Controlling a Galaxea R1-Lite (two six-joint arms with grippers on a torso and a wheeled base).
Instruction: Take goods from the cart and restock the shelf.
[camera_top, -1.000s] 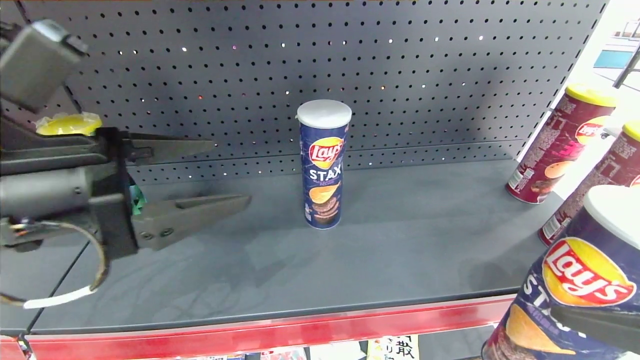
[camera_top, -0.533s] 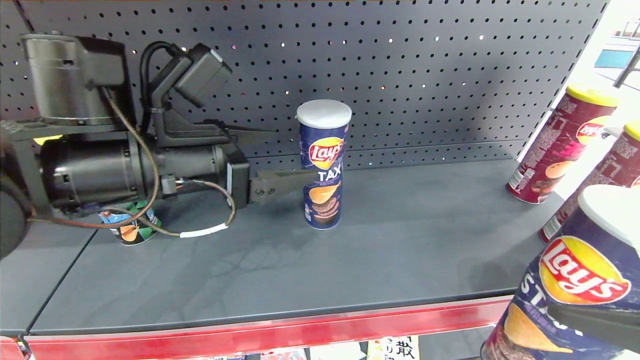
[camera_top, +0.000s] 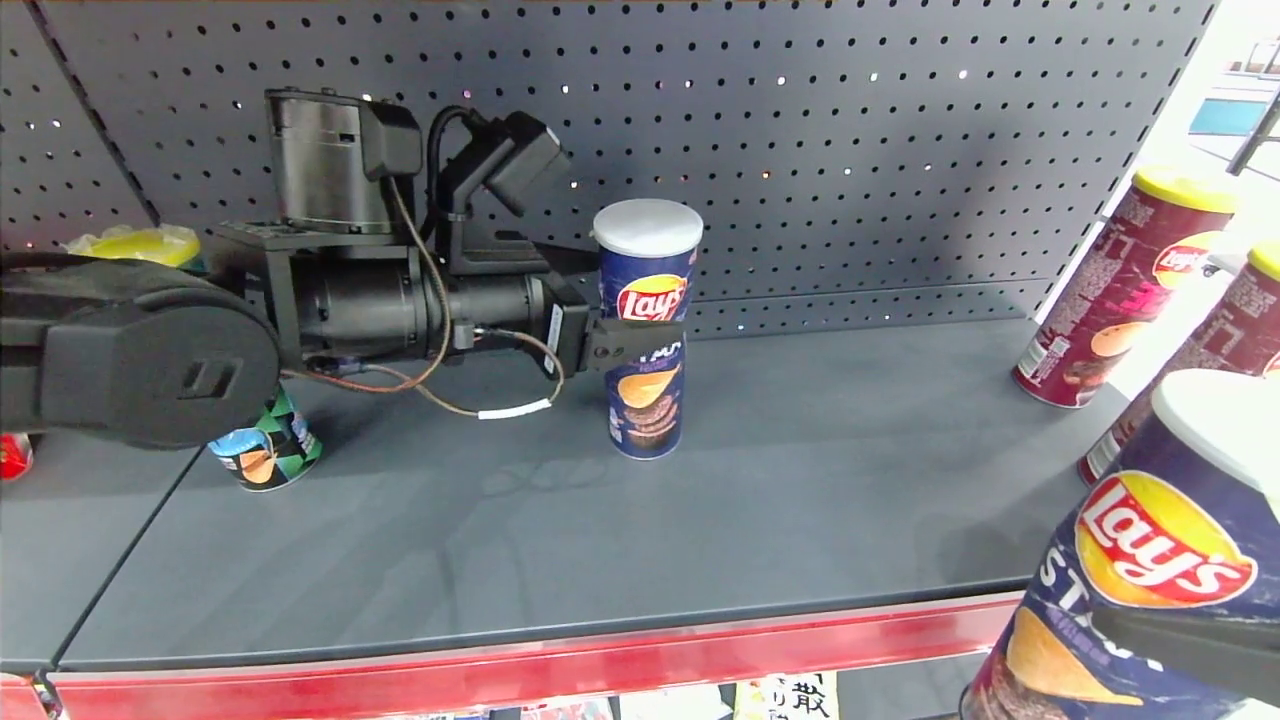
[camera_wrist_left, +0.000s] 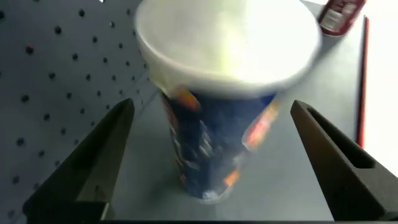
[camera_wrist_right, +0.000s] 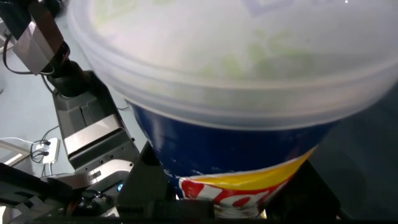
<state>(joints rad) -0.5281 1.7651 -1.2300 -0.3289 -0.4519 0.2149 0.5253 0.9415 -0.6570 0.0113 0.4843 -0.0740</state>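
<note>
A blue chip can (camera_top: 645, 330) with a white lid stands upright mid-shelf on the grey shelf board (camera_top: 800, 500). My left gripper (camera_top: 650, 335) is open and straddles the middle of this can, one finger in front and one behind. In the left wrist view the same can (camera_wrist_left: 217, 124) sits between the fingers (camera_wrist_left: 93, 168) of the left gripper (camera_wrist_left: 211, 174), with gaps on both sides. At the lower right, my right gripper (camera_top: 1185, 640) is shut on a second blue chip can (camera_top: 1140, 560), held below the shelf's front edge. That held can (camera_wrist_right: 236, 112) looms close over the right gripper (camera_wrist_right: 236, 193).
Two maroon chip cans (camera_top: 1120, 290) (camera_top: 1200, 360) with yellow lids lean at the shelf's right end. A tall green and blue can (camera_top: 265, 455) stands at the left behind my arm. Perforated back panel (camera_top: 850, 150) behind; red lip (camera_top: 540, 665) along the front.
My left arm has swept right along the shelf, and its open fingers now sit around the standing blue can. The right gripper's can has barely shifted.
</note>
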